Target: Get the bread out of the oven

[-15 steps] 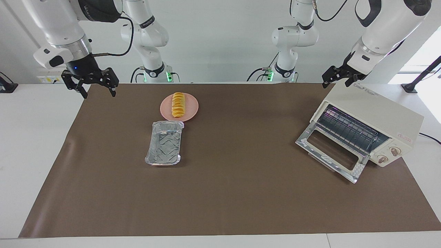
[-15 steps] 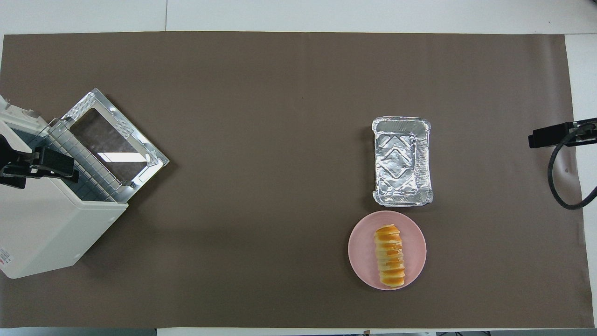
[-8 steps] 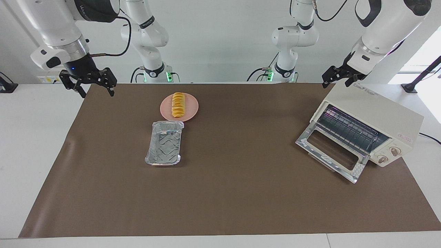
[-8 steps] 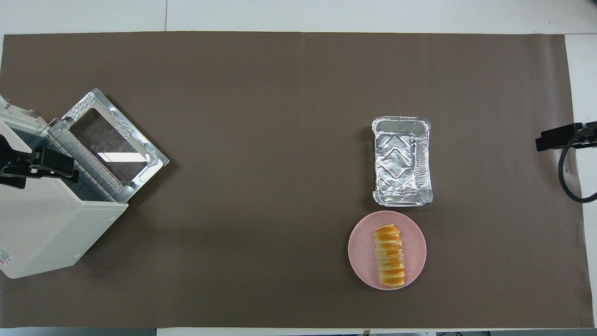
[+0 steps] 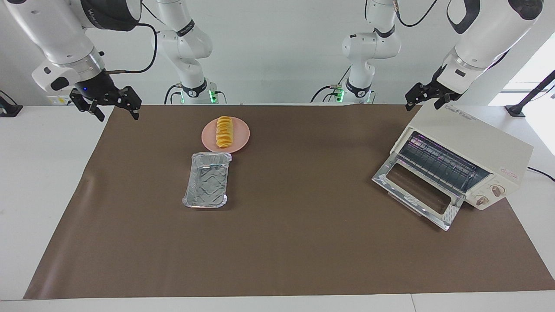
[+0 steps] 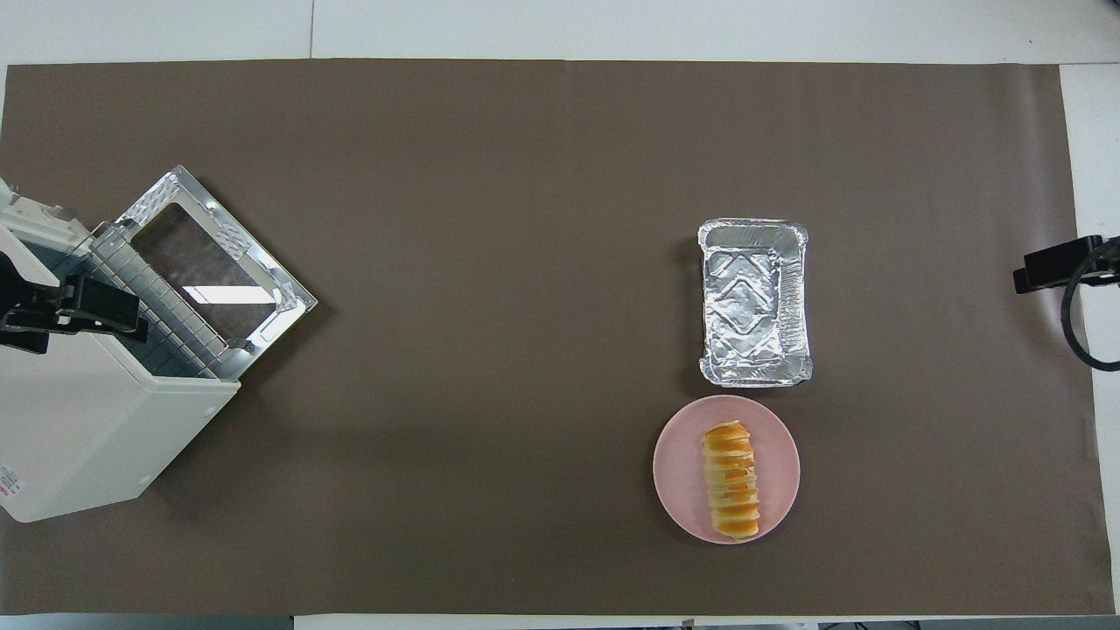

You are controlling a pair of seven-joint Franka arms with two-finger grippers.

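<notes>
The bread [image 5: 224,131], a ridged golden loaf, lies on a pink plate [image 5: 240,141] near the robots; it also shows in the overhead view [image 6: 732,479]. The cream-white oven [image 5: 477,145] stands at the left arm's end with its glass door [image 5: 416,190] dropped open and its wire rack bare; the overhead view shows it too [image 6: 79,437]. My left gripper [image 5: 422,104] hangs open and empty over the oven's top corner. My right gripper [image 5: 117,112] is open and empty, raised over the mat's edge at the right arm's end.
An empty silver foil tray [image 5: 207,180] sits beside the plate, farther from the robots; it shows in the overhead view [image 6: 753,302]. A brown mat [image 5: 303,242] covers the table. The open oven door juts out over the mat.
My right gripper has shifted slightly toward the right arm's end of the table. The left arm, bread, tray and oven have not moved.
</notes>
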